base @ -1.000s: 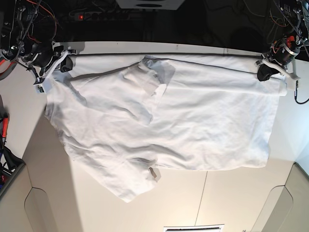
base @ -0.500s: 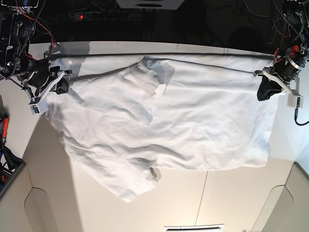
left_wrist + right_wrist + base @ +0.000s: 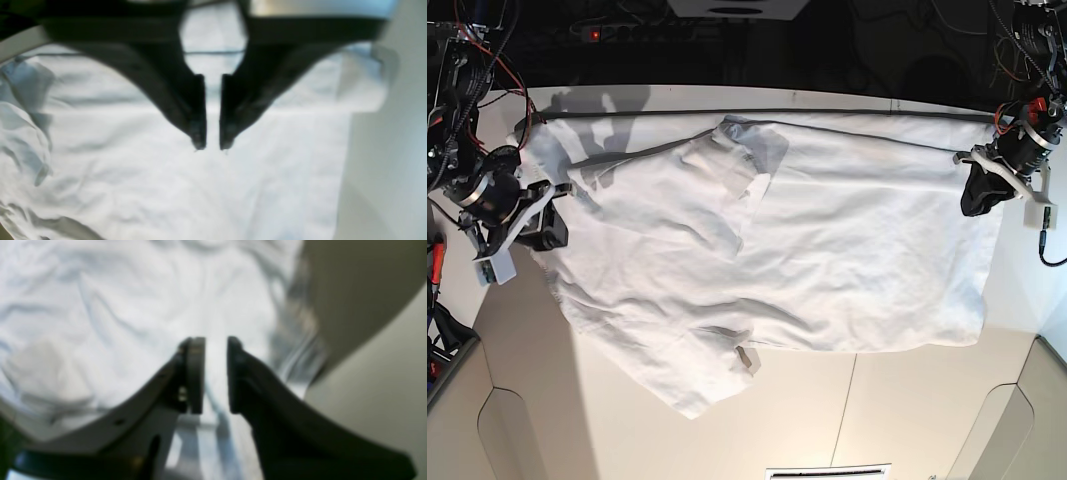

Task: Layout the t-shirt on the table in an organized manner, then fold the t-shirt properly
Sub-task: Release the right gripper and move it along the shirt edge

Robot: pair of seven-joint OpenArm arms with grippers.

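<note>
Spreading remains the step in hand: both pincers, left gripper (image 3: 212, 146) and right gripper (image 3: 215, 373), stand released with nothing between them, the t-shirt (image 3: 827, 240) lying rumpled beneath on the table (image 3: 907, 410), so re-gripping 2 edges seems next.

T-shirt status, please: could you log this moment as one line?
t-shirt: spread, rumpled | left claw: open, empty | right claw: open, empty | fold: not started

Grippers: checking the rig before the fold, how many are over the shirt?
2. The right gripper is at the t-shirt's left edge in the base view; the left gripper is at its far right corner.
</note>
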